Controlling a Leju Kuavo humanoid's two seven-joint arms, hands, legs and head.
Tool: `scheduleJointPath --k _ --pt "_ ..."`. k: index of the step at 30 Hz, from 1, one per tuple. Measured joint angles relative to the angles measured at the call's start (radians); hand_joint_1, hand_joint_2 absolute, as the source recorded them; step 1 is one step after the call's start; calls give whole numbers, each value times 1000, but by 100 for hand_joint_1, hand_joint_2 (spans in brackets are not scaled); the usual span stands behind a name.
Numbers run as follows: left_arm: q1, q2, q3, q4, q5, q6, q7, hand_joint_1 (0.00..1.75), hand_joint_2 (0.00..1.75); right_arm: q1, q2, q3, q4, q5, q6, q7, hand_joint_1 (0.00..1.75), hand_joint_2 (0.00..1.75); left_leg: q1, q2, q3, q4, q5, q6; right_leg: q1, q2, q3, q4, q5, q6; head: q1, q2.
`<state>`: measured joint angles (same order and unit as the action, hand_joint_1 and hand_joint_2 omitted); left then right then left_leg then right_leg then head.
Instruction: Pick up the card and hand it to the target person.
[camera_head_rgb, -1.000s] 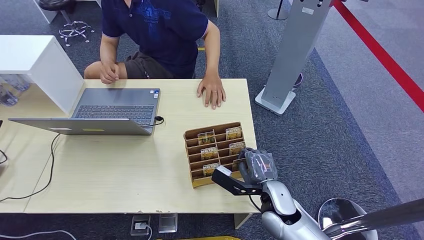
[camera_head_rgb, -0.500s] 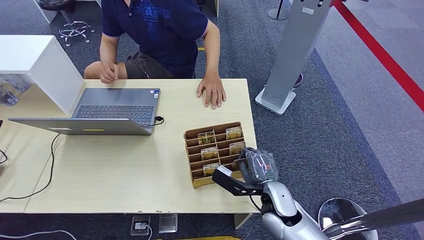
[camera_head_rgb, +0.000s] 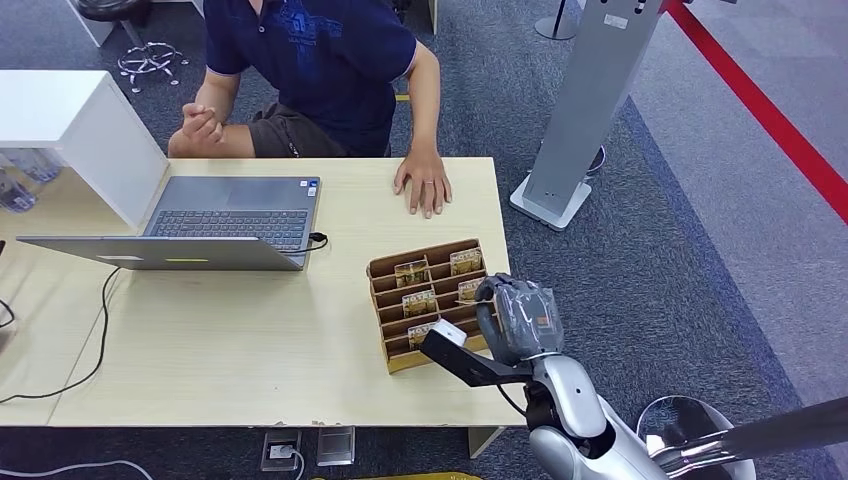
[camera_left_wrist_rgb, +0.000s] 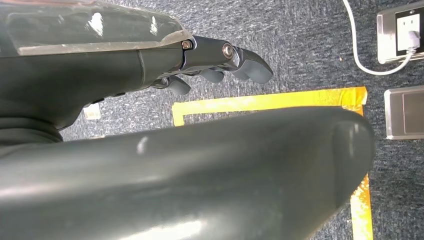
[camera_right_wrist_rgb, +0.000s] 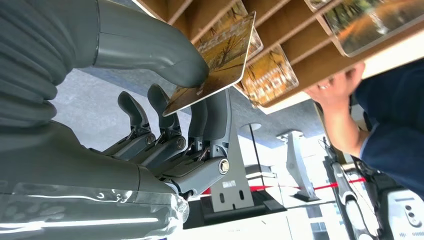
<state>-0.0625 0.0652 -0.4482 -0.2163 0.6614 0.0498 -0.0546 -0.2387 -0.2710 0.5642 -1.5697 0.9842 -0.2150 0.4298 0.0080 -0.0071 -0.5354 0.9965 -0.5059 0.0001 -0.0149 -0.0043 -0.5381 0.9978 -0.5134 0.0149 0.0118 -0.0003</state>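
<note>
A brown wooden card rack (camera_head_rgb: 386, 302) stands on the table's near right part with several picture cards in its slots. My right hand (camera_head_rgb: 517, 316) is at the rack's near right corner. In the right wrist view this hand (camera_right_wrist_rgb: 165, 145) pinches one card (camera_right_wrist_rgb: 220, 60) between thumb and fingers, just clear of the rack (camera_right_wrist_rgb: 300, 55). The person (camera_head_rgb: 320, 60) sits at the far side, one hand (camera_head_rgb: 423, 185) flat on the table. My left hand (camera_left_wrist_rgb: 220, 62) hangs over the floor, holding nothing, fingers loosely extended.
An open laptop (camera_head_rgb: 200, 225) with a cable sits on the table's left part, beside a white box (camera_head_rgb: 90, 130). The light wooden table (camera_head_rgb: 250, 340) ends just right of the rack. A grey stand (camera_head_rgb: 580, 110) and red barrier belt (camera_head_rgb: 770, 110) lie to the right.
My right hand has risen, with the card in its pinch. The person's other hand has lifted from the knee.
</note>
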Motion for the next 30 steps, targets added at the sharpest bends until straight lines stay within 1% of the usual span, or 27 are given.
scheduleJointPath --k 4,9,12,15,21,26,30 --pt "0 0 -1 0 5 1 0 0 0 3 -6 0 -39 -3 -3 -2 143 175 0 0 0 0 0 0 0 0 0 0 0 0 0 0" --pt "0 0 -5 0 10 1 -2 0 0 1 -9 1 -77 -35 -35 -31 143 175 0 0 0 0 0 0 0 0 0 0 0 0 0 0" --pt "0 0 -8 0 10 1 -3 0 0 -21 -7 5 -81 -65 -62 -61 143 175 0 0 -1 0 0 0 0 0 0 0 0 0 0 0" --pt "-1 0 -15 0 7 0 -4 0 0 -64 8 15 -65 -94 -84 -98 143 175 0 0 -1 0 0 0 0 0 0 0 0 0 0 0" --pt "-4 0 -34 0 -8 -4 -6 0 0 -173 69 49 35 -139 -128 -160 143 175 0 0 -1 0 1 0 0 0 0 1 0 0 0 0" --pt "-12 -1 -54 0 -20 -5 -5 0 0 -270 133 81 156 -151 -136 -179 143 175 0 0 -2 0 1 0 0 0 0 1 0 0 0 0" --pt "-22 -1 -74 0 -24 -5 5 0 0 -354 195 111 280 -160 -140 -185 143 175 0 -1 -2 0 1 1 0 0 0 1 0 0 0 0"
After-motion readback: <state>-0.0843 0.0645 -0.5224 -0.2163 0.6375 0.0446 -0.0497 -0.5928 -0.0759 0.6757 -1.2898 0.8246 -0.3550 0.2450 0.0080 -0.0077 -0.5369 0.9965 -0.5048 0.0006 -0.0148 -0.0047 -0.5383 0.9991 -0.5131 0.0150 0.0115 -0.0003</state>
